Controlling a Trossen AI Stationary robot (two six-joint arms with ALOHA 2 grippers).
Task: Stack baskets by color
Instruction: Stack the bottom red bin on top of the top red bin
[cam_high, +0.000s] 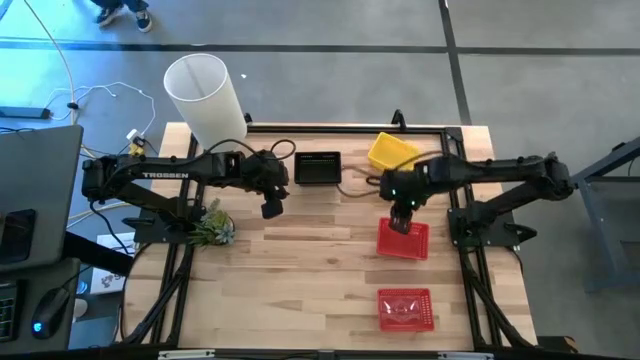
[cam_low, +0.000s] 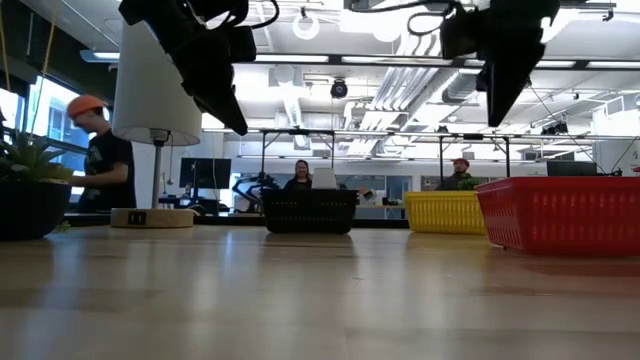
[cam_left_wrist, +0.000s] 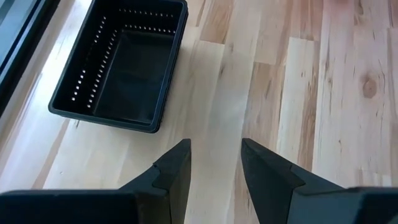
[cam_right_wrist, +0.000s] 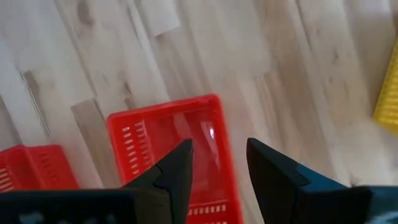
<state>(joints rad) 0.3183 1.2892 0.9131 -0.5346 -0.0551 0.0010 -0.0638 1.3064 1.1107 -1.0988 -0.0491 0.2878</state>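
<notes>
Two red baskets rest on their bottoms on the table: one (cam_high: 403, 239) mid-right, another (cam_high: 405, 308) near the front edge. A yellow basket (cam_high: 391, 152) sits at the far right and a black basket (cam_high: 318, 167) at the far middle. My right gripper (cam_high: 400, 222) hovers open over the far edge of the mid-right red basket (cam_right_wrist: 174, 155), touching nothing. My left gripper (cam_high: 271, 207) hangs open above bare wood, near of the black basket (cam_left_wrist: 121, 65), with nothing between its fingers.
A tall white cylinder lamp (cam_high: 205, 100) stands at the far left corner, and a small potted plant (cam_high: 211, 227) sits at the left edge. Bare wood lies in the table's middle and near left. People sit in the room beyond the table.
</notes>
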